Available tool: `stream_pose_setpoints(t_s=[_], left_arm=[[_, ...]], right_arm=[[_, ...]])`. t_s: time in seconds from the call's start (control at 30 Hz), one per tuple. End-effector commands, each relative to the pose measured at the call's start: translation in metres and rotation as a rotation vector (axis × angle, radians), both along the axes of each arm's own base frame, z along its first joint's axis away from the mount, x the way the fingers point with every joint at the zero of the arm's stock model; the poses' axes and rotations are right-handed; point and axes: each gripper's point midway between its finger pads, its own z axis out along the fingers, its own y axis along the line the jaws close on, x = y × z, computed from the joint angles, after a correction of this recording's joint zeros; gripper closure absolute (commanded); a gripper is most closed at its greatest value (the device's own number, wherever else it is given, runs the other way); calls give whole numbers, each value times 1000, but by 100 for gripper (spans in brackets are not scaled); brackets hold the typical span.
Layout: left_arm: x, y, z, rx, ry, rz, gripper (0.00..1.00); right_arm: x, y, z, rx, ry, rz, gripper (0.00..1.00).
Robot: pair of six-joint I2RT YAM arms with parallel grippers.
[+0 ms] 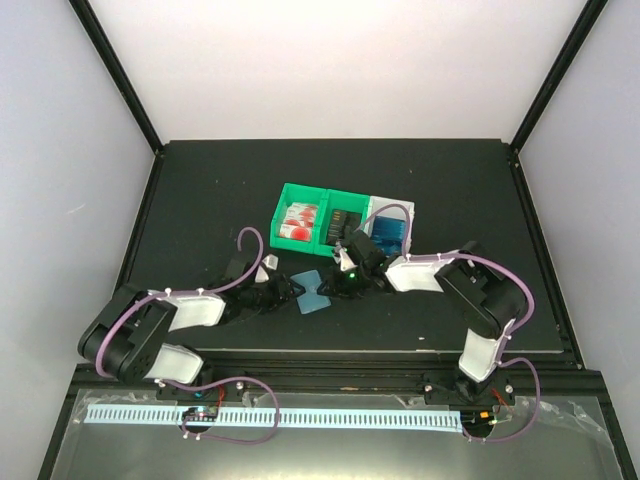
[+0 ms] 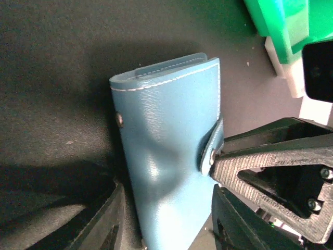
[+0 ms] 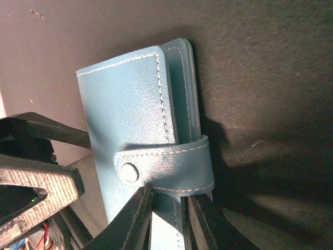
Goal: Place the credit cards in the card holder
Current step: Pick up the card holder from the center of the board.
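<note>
Card holder [image 1: 313, 292] on black table [image 1: 200, 200], between both arms. Holder shut, snap tab [image 3: 166, 169] done up. Right gripper [image 3: 169, 213] pinches holder edge just under tab, maybe to hold it steady for opening. Left gripper [image 2: 166, 224] fingers sit either side of holder; cannot tell if squeezing. Credit cards [image 1: 300, 220] in green bin [image 1: 300, 188] behind, not picked yet. Table dark, dull. White walls [image 1: 330, 60] all round.

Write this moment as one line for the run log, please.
card holder: closed, tab snapped | right gripper: shut on card holder at tab | left gripper: astride card holder, grip unclear | credit cards: in bins
</note>
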Motion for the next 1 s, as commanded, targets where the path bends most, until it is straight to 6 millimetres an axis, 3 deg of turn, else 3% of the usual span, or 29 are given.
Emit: stream_pose_setpoints(t_s=[0.0,0.23,0.47,0.53,0.73,0.97], left_arm=[[-11,8,-23,22,69,48,56],[-3,-5,-8,-85,-38,6,67],[0,-6,5,-73,-126,-30,93],[0,-6,11,-69,-144,-43,98],[-1,-3,34,-32,-207,-69,98],[-1,8,65,17,-285,-57,98]], right_arm=[[-22,-1,-19,-19,91,33,78],[-22,10,-12,39,89,64,76],[-10,7,-2,9,13,29,73],[-5,1,2,-46,-31,18,66],[13,-5,31,-218,-240,42,40],[22,10,51,-262,-310,57,35]])
